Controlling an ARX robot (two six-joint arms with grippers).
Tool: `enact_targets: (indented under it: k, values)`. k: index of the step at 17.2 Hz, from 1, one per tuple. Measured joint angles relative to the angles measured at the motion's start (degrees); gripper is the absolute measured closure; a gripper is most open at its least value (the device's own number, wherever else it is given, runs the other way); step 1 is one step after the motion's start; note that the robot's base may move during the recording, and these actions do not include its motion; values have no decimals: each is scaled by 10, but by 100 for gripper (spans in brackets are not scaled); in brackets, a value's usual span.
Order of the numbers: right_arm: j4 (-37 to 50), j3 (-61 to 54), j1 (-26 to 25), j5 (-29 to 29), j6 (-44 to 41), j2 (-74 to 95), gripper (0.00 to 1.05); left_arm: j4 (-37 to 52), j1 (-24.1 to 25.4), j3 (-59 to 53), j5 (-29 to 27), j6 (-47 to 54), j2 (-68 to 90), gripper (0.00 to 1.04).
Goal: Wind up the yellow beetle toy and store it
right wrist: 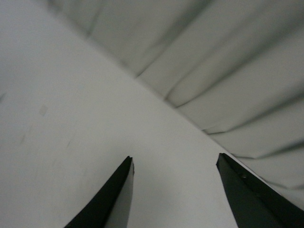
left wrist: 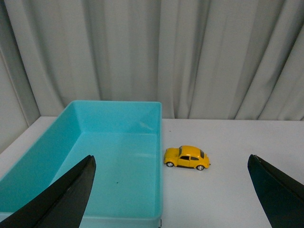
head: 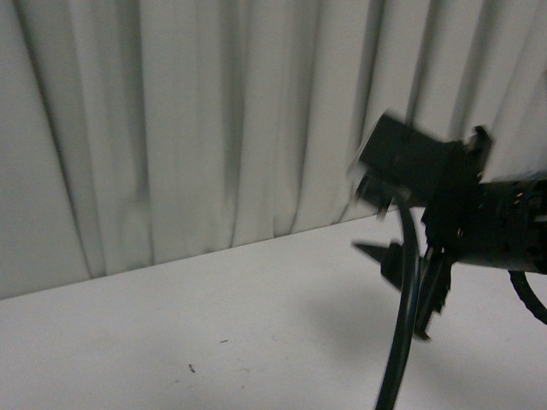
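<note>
**Yellow car beside the blue box, both tools empty**

A pale curtain [left wrist: 199, 52] closes off the back, and the white table [left wrist: 247, 142] runs up to it. On the table stands a light blue box [left wrist: 114, 116], open on top with nothing in it.

The right arm [head: 487, 222] is badly blurred in the front view, which shows neither box nor car. The left tool [left wrist: 171, 156] looks down on both from above, its jaws spread wide and holding nothing. The right tool [right wrist: 175, 157] has its jaws apart over bare table and is also empty.

The yellow beetle toy [left wrist: 187, 157] sits on its wheels just beside the box's outer wall, side-on to the left wrist camera and clear of both tools.

The toy looks light, hard and glossy, so its rounded roof would likely slip under a pinch. A better hold is probably across the flat doors, low and between the wheels, which leaves the wheels free to roll. No key shows, so winding may mean dragging it backward on the table, though I cannot tell from here.
</note>
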Motion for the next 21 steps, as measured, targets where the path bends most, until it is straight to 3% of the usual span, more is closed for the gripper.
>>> enact_targets:
  k: [2,5,7,11,12,21]
  values:
    - [158,-60,5,37,262,-77,75,0,0,0,0,0,0,7]
    - [132,-121,29,58,360,-122,103,0,0,0,0,0,0,7]
    - [121,-140,61,79,379,-173,103,0,0,0,1,0,0,7]
    - [58,-181,59,84,388,-268,103,0,0,0,0,0,0,7]
    - [93,-198,59,84,388,-276,103,0,0,0,0,0,0,7]
    - [-78,-214,59,85,389,-449,103,0,0,0,0,0,0,7]
